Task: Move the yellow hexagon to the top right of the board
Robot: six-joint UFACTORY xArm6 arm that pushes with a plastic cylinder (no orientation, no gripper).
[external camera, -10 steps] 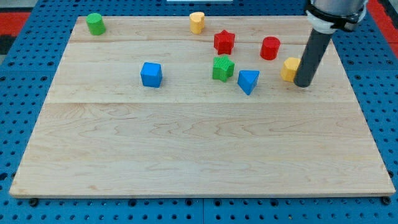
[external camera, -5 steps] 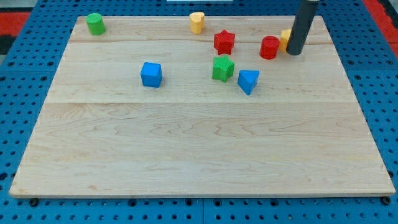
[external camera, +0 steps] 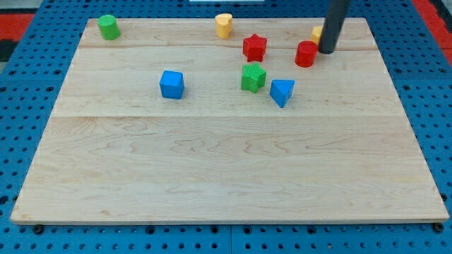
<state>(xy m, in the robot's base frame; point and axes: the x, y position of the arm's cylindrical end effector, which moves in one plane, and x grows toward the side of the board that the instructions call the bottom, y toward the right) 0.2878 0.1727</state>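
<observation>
The yellow hexagon (external camera: 318,32) lies near the board's top right, mostly hidden behind my rod; only its left edge shows. My tip (external camera: 326,51) rests just below and to the right of it, touching or nearly touching. The red cylinder (external camera: 306,54) stands right beside my tip on its left.
A red star (external camera: 254,48), a green block (external camera: 253,77) and a blue triangular block (external camera: 282,92) cluster left of my tip. A second yellow block (external camera: 224,25) sits at the top middle, a green cylinder (external camera: 108,27) at the top left, and a blue cube (external camera: 171,84) at mid-left.
My tip has pushed the yellow hexagon up and slightly left, from the right side of the board past the red cylinder toward the top edge. The other blocks have not moved.
</observation>
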